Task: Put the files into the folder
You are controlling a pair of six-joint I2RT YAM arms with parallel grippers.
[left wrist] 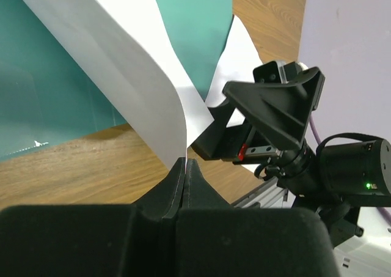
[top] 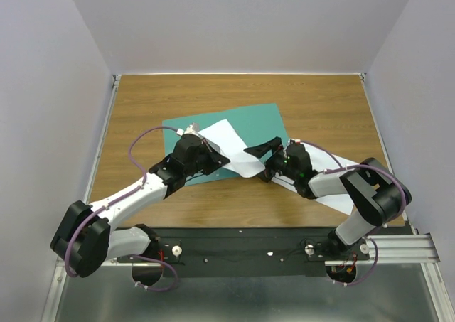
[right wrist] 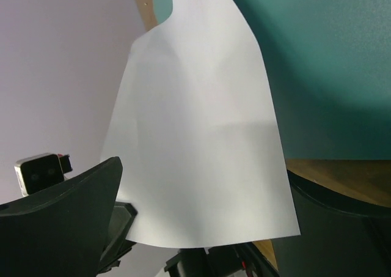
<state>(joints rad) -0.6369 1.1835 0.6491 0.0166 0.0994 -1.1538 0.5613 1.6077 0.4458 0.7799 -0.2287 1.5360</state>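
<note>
The teal-green folder (top: 249,123) lies flat at mid-table, also in the left wrist view (left wrist: 55,106) and the right wrist view (right wrist: 324,63). My left gripper (top: 222,159) is shut on the edge of one white sheet (top: 226,138), pinched at the fingertips (left wrist: 185,162); the sheet (left wrist: 122,63) curves up over the folder. My right gripper (top: 264,162) is open, its fingers (right wrist: 61,216) spread on either side of the sheet's free end (right wrist: 201,136), not closed on it. The second white sheet (top: 328,200) lies flat on the table under my right arm.
The wooden table (top: 327,109) is walled by grey panels on three sides. A metal rail (top: 398,247) carrying the arm bases runs along the near edge. My right gripper (left wrist: 275,112) sits close beside the left one.
</note>
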